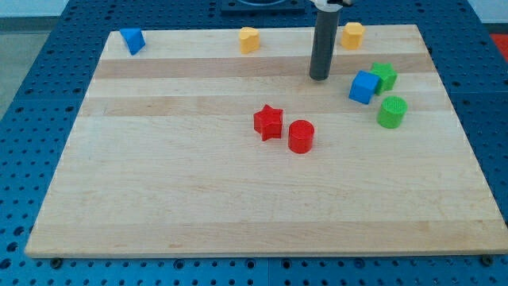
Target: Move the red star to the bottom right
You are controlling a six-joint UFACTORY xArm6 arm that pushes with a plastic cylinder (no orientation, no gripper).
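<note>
Wooden board [198,206] carries red star [268,122], red cylinder [301,136], blue cube [363,86], green cylinder [391,112], green block [385,75], blue block [132,40], two yellow blocks [249,39] [352,34].

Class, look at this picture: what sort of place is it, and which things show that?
Probably a robotics lab bench: a wooden board on a blue perforated table, coloured blocks like the red star, and my tip.

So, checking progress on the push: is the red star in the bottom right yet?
Not yet. The red star sits mid-board beside the red cylinder; my tip is up-right of it, apart.

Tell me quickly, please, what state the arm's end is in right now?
My tip: a bare rod, no gripper, holding nothing; it sits toward the view's top-right of the red star, touching no block.
</note>
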